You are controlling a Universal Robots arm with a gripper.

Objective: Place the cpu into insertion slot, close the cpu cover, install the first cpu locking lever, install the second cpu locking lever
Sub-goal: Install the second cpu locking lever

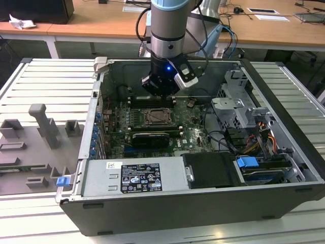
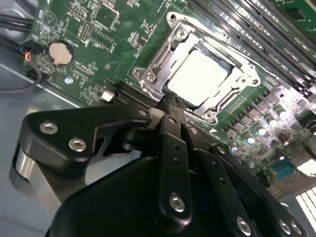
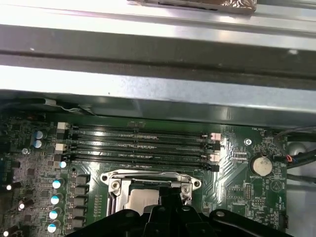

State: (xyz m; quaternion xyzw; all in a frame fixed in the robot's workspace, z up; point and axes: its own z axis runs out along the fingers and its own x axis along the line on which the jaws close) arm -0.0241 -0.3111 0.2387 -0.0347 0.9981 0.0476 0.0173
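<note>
A ribbed grey bench [image 1: 40,86] carries an open computer case [image 1: 213,203], with wooden desks [image 1: 101,23] behind it. In the exterior view the arm [image 1: 169,28] comes down from twelve o'clock, and its gripper [image 1: 161,93] hangs low over the green motherboard [image 1: 190,124], just above the insertion slot [image 1: 156,117], which sits near the middle of the case. A silver drive cage [image 1: 236,104] stands at three o'clock of the slot, a labelled power supply [image 1: 137,178] at six o'clock, and grey moulded fixtures [image 1: 43,127] lie on the bench at nine o'clock.

In the second wrist view the black fingers [image 2: 173,148] are pressed together with no gap between them, and nothing is held. Their tip reaches the near edge of the socket rim [image 2: 148,74]. The cpu [image 2: 197,76], pale and square, lies flat inside the slot, and the cpu cover [image 2: 224,96] frames it, lying down around it. A round coin battery [image 2: 61,52] sits on the board, well apart from the socket.

In the first wrist view the black finger links [image 3: 168,219] rise in front of the socket [image 3: 150,185], whose silver frame and pale chip [image 3: 143,200] show just behind them. Long black memory slots [image 3: 140,143] run parallel beside the socket, with the coin battery [image 3: 260,165] off at their far end, beneath the grey metal wall of the case [image 3: 158,94].
</note>
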